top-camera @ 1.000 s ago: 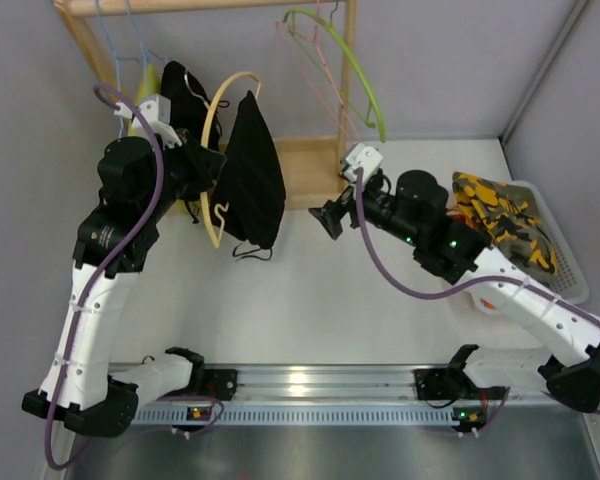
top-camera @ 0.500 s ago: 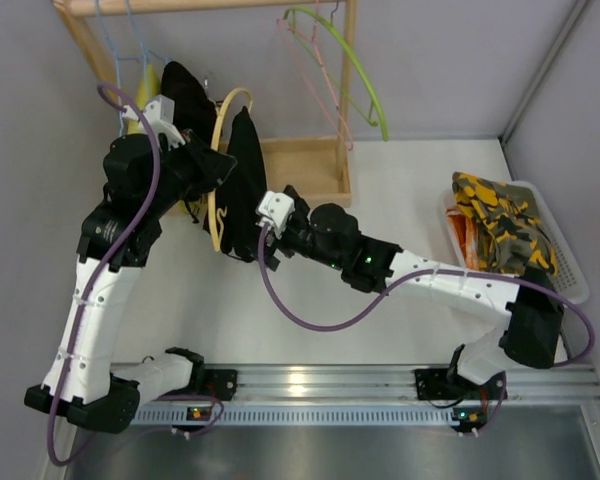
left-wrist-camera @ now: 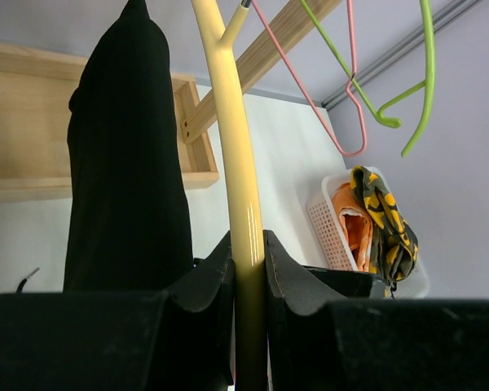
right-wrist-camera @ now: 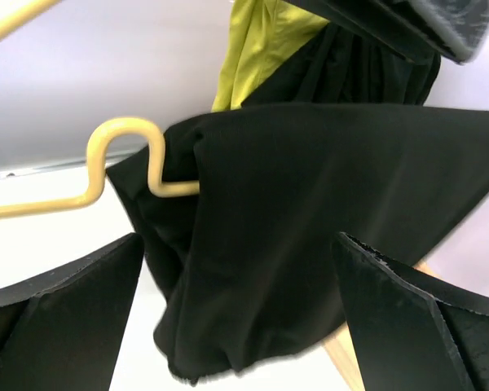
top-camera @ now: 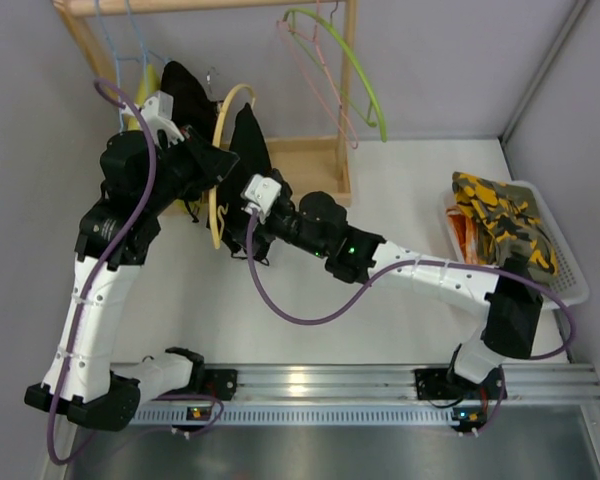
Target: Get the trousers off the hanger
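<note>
The black trousers (top-camera: 250,160) hang over the cream-yellow hanger (top-camera: 220,120) at the rack's left. My left gripper (top-camera: 212,168) is shut on the hanger's arm; in the left wrist view the yellow bar (left-wrist-camera: 232,122) is pinched between the jaws (left-wrist-camera: 248,257), with the trousers (left-wrist-camera: 126,163) draped to its left. My right gripper (top-camera: 245,222) is open at the trousers' lower part. In the right wrist view the black cloth (right-wrist-camera: 310,212) hangs between and beyond the spread fingers (right-wrist-camera: 236,326), not gripped, and the hanger's bent end (right-wrist-camera: 122,155) shows on the left.
A second black garment (top-camera: 185,90) and a yellow-green cloth (top-camera: 148,85) hang behind. Blue wire hangers (top-camera: 120,40), pink hangers (top-camera: 315,70) and a green hanger (top-camera: 355,75) hang on the wooden rack (top-camera: 310,165). A white basket (top-camera: 570,270) holds camouflage cloth (top-camera: 500,225).
My right arm has swung left from the table's middle right to the trousers, its open gripper now at their lower part. The left gripper keeps hold of the hanger, shifted slightly.
</note>
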